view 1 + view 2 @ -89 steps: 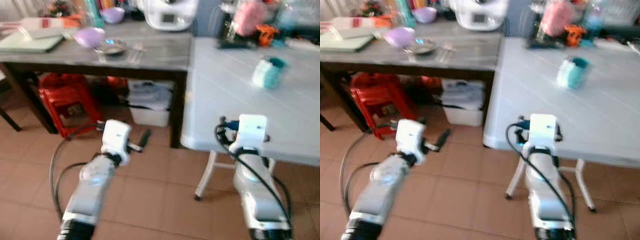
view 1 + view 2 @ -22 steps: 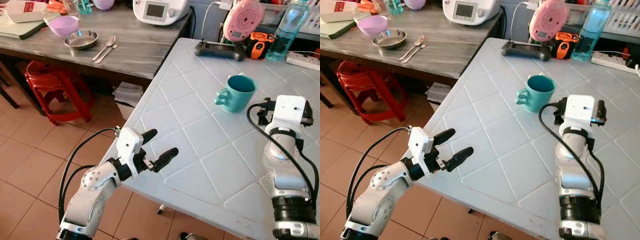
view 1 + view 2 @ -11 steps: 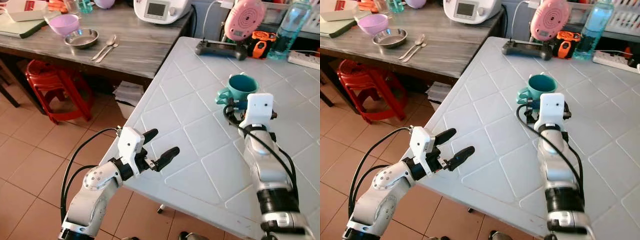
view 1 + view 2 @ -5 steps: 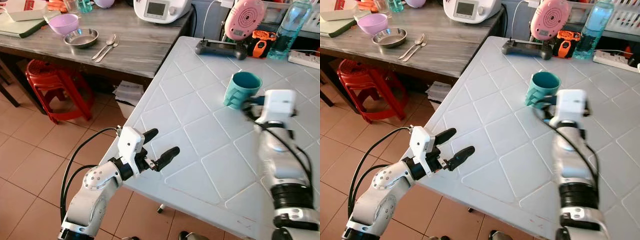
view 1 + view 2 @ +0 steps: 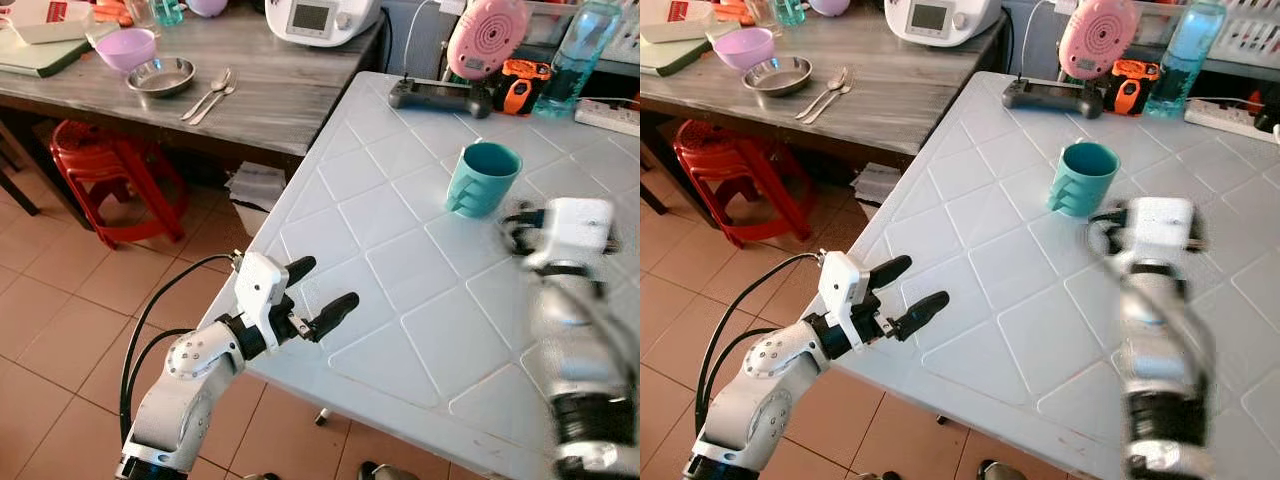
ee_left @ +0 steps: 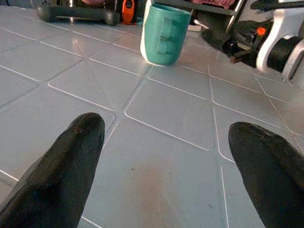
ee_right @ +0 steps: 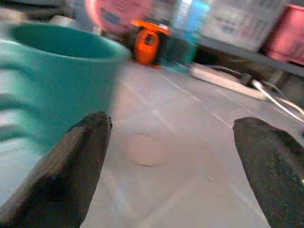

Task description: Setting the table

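While the teal ribbed ceramic mug (image 5: pixel 482 178) stood upright on the white plastic table with the diamond-quilted top (image 5: pixel 400 300), the right gripper (image 7: pixel 175 156) was seen just beside it — fingers spread wide, nothing held. From the right wrist view the mug lay off towards one finger (image 7: pixel 71 175) and not between the two, and the arm was blurred. The step in hand was judged to be the grasp of the mug. To do it well, the gripper would need to be re-centred so that the mug's body sat squarely between both fingers before any closing; otherwise the mug could be nudged along the smooth top. A grip low on the ribbed wall, clear of the handle, was judged steadier. The left gripper (image 5: pixel 320 300) was held open and empty over the table's near edge — well apart from the mug.
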Robot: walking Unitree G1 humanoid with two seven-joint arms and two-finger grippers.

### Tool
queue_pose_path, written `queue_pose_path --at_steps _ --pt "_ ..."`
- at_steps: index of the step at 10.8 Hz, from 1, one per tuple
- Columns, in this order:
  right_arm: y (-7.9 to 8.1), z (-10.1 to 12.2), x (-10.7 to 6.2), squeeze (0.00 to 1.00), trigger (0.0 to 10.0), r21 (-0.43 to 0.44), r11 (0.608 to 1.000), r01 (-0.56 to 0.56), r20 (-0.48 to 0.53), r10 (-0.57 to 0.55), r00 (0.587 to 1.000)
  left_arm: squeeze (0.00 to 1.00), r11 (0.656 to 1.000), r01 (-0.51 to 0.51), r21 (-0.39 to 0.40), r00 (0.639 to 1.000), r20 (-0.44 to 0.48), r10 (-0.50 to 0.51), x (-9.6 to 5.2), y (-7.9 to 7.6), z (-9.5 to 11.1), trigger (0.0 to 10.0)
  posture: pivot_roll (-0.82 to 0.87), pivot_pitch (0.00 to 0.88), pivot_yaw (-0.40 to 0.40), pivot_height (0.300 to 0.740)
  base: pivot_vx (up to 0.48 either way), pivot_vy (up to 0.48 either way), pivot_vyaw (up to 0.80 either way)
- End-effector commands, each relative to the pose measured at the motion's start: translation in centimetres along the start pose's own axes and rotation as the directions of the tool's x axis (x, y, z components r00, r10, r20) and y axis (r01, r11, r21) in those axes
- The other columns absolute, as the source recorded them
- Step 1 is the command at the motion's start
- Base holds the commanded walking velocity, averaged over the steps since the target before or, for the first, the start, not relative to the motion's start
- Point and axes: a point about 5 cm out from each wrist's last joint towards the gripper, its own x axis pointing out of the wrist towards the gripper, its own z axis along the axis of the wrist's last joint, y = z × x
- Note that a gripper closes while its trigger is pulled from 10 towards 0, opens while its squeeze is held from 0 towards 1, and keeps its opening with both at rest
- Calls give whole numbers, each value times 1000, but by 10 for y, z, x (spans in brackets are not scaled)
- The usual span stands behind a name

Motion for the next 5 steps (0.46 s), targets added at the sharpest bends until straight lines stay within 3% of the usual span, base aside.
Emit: queue_pose_path --at_steps 1,4,5 --pt "13 2 -9 0 10000 5 1000 -27 15 27 1000 0 1000 -8 13 1000 6 8 -1 1 3 10000 -19 156 37 740 0 0 0" --pt "61 -7 -50 0 10000 41 984 -175 -19 176 984 0 1000 -9 8 1000 7 9 -1 -1 3 10000 -18 158 33 740 0 0 0" --pt "69 -6 -58 0 10000 44 978 -202 -19 203 979 0 1000 -9 7 1000 8 9 -1 -1 2 10000 -22 157 31 740 0 0 0"
